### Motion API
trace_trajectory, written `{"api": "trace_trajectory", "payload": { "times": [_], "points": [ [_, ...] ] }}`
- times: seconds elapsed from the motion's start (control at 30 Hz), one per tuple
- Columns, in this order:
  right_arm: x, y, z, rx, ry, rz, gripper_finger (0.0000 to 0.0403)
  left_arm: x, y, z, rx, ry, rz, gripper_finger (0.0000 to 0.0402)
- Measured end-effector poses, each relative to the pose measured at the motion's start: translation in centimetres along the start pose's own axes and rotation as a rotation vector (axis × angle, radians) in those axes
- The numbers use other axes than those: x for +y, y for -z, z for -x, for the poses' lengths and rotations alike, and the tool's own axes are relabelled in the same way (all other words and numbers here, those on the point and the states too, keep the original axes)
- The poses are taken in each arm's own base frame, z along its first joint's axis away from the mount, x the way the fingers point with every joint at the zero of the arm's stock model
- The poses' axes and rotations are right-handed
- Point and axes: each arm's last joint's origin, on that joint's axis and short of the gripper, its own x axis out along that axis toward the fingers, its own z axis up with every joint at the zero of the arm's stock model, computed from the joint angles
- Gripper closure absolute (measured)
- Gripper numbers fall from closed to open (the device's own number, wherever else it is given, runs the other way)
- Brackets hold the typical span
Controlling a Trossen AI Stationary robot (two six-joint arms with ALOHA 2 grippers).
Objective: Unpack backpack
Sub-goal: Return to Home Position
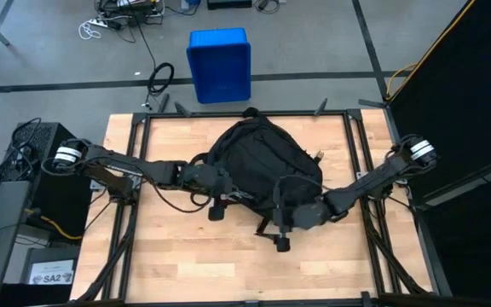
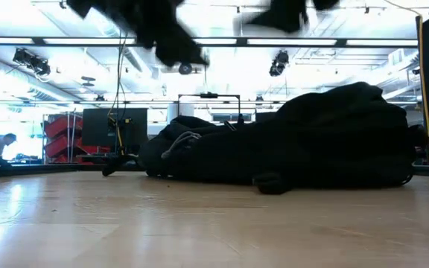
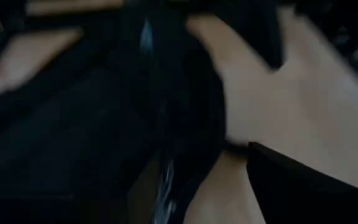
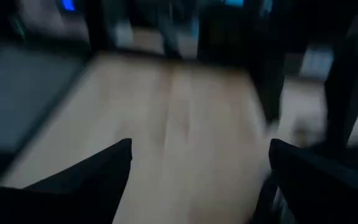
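Backpack point(image 1: 262, 162) lies flat on the table point(image 1: 186, 264). Left gripper point(image 1: 216, 209) hovers just beside the backpack's left flank; its grip cannot be told. Right gripper point(image 1: 281, 240), by the backpack's near right corner, has its fingers point(image 4: 73, 177) spread and empty, probably so the arm can pull away without dragging fabric.

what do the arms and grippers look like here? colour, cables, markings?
Both the left arm and right arm are dark, slim jointed links, with a white cap at each base joint. A black cable loops under the left arm. The right gripper has two dark wedge-shaped fingers; the left gripper is dark too. No markings readable.
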Motion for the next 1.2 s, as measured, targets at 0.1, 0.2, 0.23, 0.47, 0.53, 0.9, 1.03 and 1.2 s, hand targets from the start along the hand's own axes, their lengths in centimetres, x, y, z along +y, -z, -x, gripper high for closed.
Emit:
{"api": "trace_trajectory", "payload": {
  "times": [0.1, 0.2, 0.23, 0.47, 0.53, 0.9, 1.03, 1.2],
  "points": [
    [-1.1, -2.7, 2.0, -0.124, 0.053, 0.073, 0.0096, -0.1, -2.3, 2.1, -0.107, -0.061, -0.004, 0.0206],
    [-3.1, -3.5, 3.4, -0.095, 0.15, 0.131, 0.0196, 0.1, -3.5, 5.4, -0.2, -0.272, -0.039, 0.0243],
    [-4.0, -3.6, 3.9, -0.069, 0.179, 0.148, 0.0242, 0.3, -3.7, 6.6, -0.224, -0.312, -0.042, 0.0262],
    [-9.9, -5.1, 9.1, -0.024, 0.312, 0.097, 0.0384, 1.3, -0.9, 14.5, -0.222, -0.343, -0.043, 0.0391],
    [-10.9, -5.5, 11.4, -0.043, 0.321, 0.061, 0.0394, 1.5, 0.4, 17.1, -0.268, -0.344, 0.005, 0.0395],
    [-12.0, 2.6, 17.1, -0.331, 0.341, -0.055, 0.0401, 1.8, 11.6, 19.7, -0.579, -0.366, 0.089, 0.0402],
    [-12.1, 6.3, 17.4, -0.43, 0.293, -0.079, 0.0402, 1.8, 13.9, 17.9, -0.572, -0.384, 0.127, 0.0402],
    [-12.3, 9.9, 17.5, -0.451, 0.331, -0.118, 0.0403, 1.9, 16.0, 15.3, -0.55, -0.318, 0.17, 0.0402]
  ]
}}
